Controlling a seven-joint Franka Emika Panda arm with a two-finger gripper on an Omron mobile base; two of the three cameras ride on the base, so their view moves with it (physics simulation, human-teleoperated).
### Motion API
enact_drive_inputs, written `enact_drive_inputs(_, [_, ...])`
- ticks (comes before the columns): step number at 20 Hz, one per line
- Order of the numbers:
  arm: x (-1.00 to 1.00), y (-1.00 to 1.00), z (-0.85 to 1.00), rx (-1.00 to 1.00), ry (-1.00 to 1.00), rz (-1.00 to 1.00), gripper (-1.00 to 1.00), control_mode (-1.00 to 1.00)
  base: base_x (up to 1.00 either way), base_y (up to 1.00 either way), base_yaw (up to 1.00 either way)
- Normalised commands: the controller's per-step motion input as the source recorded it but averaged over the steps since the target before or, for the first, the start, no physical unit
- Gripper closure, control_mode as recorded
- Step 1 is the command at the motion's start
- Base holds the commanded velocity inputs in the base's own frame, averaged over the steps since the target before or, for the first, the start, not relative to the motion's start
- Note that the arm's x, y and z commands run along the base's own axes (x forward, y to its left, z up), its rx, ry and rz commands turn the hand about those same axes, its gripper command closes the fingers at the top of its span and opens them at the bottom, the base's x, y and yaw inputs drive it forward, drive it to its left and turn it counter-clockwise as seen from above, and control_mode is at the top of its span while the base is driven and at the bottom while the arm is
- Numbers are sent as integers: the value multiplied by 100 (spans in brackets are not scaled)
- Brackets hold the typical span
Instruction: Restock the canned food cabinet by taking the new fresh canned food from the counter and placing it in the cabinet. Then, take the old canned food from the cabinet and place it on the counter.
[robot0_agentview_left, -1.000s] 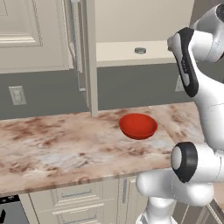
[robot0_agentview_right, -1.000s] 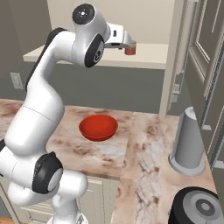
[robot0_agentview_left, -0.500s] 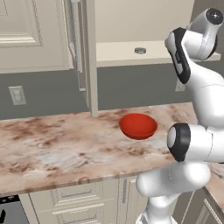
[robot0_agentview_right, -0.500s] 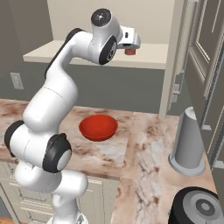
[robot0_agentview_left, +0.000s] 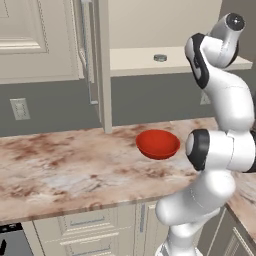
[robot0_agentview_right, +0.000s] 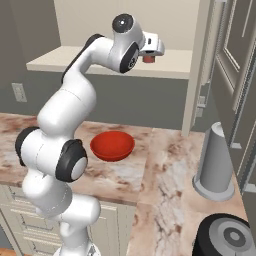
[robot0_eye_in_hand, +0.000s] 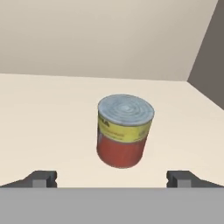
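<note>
Hand view: red-labelled can (robot0_eye_in_hand: 124, 131) ahead, between spread jaws.

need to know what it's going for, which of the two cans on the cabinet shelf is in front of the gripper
The red-labelled old can, standing upright just ahead of the open gripper. The flat silver tin sits apart, further along the shelf.

Arm raised high, reaching forward; end effector (robot0_eye_in_hand: 112, 178) level, fingers (robot0_eye_in_hand: 43, 178) spread wide.
</note>
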Motion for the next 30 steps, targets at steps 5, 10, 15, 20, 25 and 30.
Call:
enact_drive_inputs(5, [49,-2,-1,0,0,0,-100,-100,0,0,0])
enact_drive_inputs(10, [27,-9,0,0,0,0,-100,-100,0,0,0])
enact_drive_inputs(15, [21,-2,0,0,1,0,-100,-100,0,0,0])
enact_drive_inputs(20, [7,-2,-2,0,2,0,-100,-100,0,0,0])
enact_drive_inputs(25, [0,-1,-3,0,0,0,100,-100,0,0,0])
enact_drive_inputs(30, [-1,-1,0,0,0,0,100,-100,0,0,0])
